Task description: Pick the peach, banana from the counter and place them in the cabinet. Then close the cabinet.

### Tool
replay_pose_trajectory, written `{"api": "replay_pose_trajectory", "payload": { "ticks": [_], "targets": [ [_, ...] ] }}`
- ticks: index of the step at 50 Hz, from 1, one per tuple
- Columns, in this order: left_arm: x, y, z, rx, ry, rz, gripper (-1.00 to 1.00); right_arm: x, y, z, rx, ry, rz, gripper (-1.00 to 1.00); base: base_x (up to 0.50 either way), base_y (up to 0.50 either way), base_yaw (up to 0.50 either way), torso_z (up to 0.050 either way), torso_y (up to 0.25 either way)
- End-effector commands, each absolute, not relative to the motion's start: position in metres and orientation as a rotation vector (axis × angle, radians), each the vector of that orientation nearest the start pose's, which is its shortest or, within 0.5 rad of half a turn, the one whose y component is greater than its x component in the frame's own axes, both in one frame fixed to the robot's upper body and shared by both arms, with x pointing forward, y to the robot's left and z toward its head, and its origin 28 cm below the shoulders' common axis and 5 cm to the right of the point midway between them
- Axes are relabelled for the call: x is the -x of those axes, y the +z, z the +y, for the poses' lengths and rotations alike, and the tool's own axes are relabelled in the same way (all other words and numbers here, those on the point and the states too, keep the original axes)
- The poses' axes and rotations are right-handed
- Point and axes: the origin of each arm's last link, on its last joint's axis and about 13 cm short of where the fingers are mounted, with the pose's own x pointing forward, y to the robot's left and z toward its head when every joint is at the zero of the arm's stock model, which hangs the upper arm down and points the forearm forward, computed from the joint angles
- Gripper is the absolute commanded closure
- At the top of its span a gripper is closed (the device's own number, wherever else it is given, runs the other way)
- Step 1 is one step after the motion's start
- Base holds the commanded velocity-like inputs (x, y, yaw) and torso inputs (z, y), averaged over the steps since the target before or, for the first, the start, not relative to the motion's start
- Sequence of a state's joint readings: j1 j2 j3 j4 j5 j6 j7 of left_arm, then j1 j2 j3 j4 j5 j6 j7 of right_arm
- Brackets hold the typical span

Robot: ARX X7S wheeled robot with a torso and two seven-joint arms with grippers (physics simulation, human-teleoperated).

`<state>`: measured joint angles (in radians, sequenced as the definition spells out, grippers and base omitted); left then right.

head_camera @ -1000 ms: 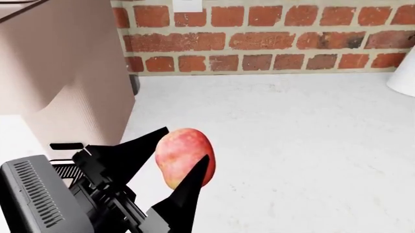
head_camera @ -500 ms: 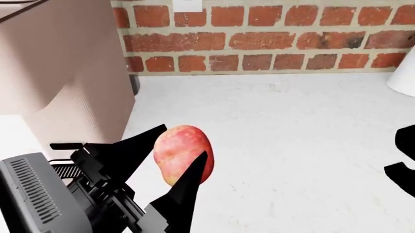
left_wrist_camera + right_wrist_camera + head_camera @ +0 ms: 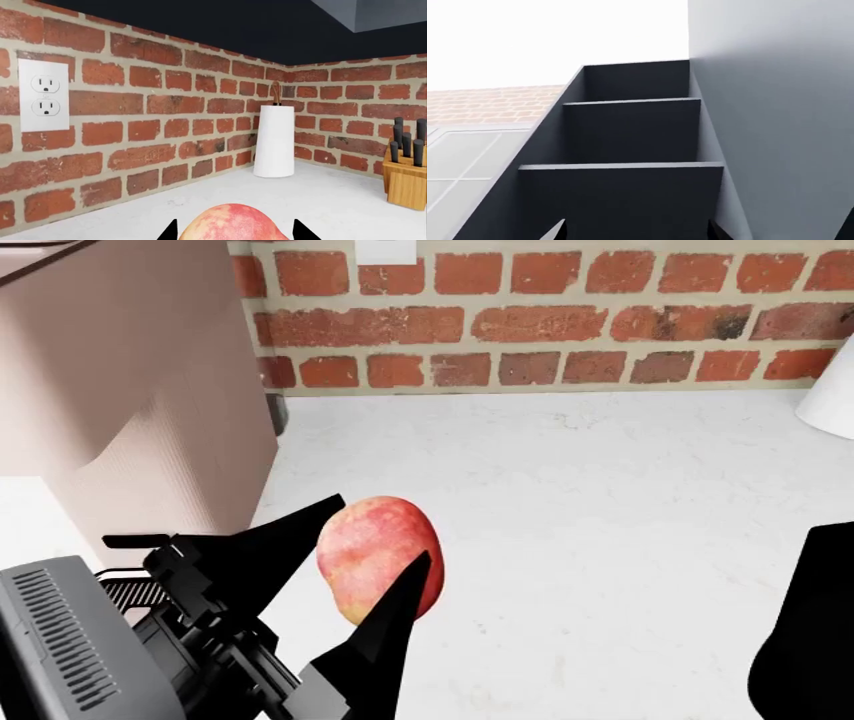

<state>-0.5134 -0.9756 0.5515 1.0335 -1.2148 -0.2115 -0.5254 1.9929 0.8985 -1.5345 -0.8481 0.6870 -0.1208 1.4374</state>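
The mottled red-pink, egg-shaped peach [image 3: 376, 562] has risen slightly in the head view over the past second, carried a little higher above the matte white table [image 3: 601, 500] by the black left claw [image 3: 363, 570] clamped on it. At the lower right edge of that view, a dark black part of the right arm [image 3: 805, 640] has come in, growing from a small shape half a second ago to a larger mass.

I see the peach [image 3: 378, 558] between the fingers of my left gripper [image 3: 363, 562], above the counter [image 3: 587, 490]. A tan object [image 3: 127, 380] stands at ten o'clock from it, a brick wall [image 3: 561, 315] at twelve, and a paper towel roll [image 3: 830, 400] at two.
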Motion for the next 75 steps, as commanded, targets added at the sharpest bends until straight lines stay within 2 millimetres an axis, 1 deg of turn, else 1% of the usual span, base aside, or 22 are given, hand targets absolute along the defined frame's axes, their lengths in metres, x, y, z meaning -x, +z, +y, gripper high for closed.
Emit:
{"api": "replay_pose_trajectory", "payload": {
  "ticks": [1,6,17,28,33,40,47,50,56,63,65,67,75],
  "targets": [
    [-0.136,0.226,0.208,0.153,-0.718,-0.246,1.00,-0.167,0.331,-0.071,-0.002,0.116,-1.279,-1.00,0.00,0.00,0.00,0.000,0.000],
    [-0.137,0.225,0.208,0.154,-0.718,-0.246,1.00,-0.170,0.320,-0.071,0.012,0.118,-1.244,-1.00,0.00,0.00,0.00,0.000,0.000],
    [-0.136,0.227,0.208,0.151,-0.717,-0.249,1.00,-0.181,0.298,-0.076,0.023,0.101,-1.096,-1.00,0.00,0.00,0.00,0.000,0.000],
    [-0.135,0.228,0.207,0.148,-0.716,-0.252,1.00,-0.186,0.290,-0.083,0.029,0.061,-0.994,-1.00,0.00,0.00,0.00,0.000,0.000],
    [-0.134,0.228,0.207,0.148,-0.715,-0.253,1.00,-0.194,0.285,-0.084,0.036,0.041,-0.933,-1.00,0.00,0.00,0.00,0.000,0.000],
    [-0.137,0.227,0.208,0.150,-0.711,-0.254,1.00,-0.200,0.281,-0.092,0.019,0.002,-0.780,-1.00,0.00,0.00,0.00,0.000,0.000],
    [-0.138,0.228,0.207,0.150,-0.707,-0.258,1.00,-0.215,0.268,-0.095,-0.014,-0.021,-0.633,-1.00,0.00,0.00,0.00,0.000,0.000],
    [-0.138,0.228,0.207,0.149,-0.707,-0.260,1.00,-0.217,0.265,-0.095,-0.021,-0.025,-0.580,-1.00,0.00,0.00,0.00,0.000,0.003],
    [-0.137,0.229,0.207,0.150,-0.704,-0.263,1.00,-0.221,0.251,-0.095,-0.030,-0.030,-0.505,-1.00,0.00,0.00,0.00,0.000,0.000],
    [-0.135,0.230,0.207,0.151,-0.702,-0.266,1.00,-0.221,0.249,-0.095,-0.022,-0.031,-0.481,-1.00,0.00,0.00,0.00,0.000,0.000],
    [-0.135,0.230,0.207,0.152,-0.701,-0.267,1.00,-0.216,0.261,-0.098,-0.031,-0.032,-0.488,-1.00,0.00,0.00,0.00,0.000,0.000],
    [-0.134,0.231,0.207,0.152,-0.701,-0.268,1.00,-0.213,0.267,-0.099,-0.035,-0.032,-0.489,-1.00,0.00,0.00,0.00,0.000,0.000],
    [-0.134,0.231,0.207,0.152,-0.699,-0.269,1.00,-0.210,0.268,-0.103,-0.034,-0.035,-0.476,-1.00,0.00,0.00,0.00,0.000,0.000]
  ]
}}
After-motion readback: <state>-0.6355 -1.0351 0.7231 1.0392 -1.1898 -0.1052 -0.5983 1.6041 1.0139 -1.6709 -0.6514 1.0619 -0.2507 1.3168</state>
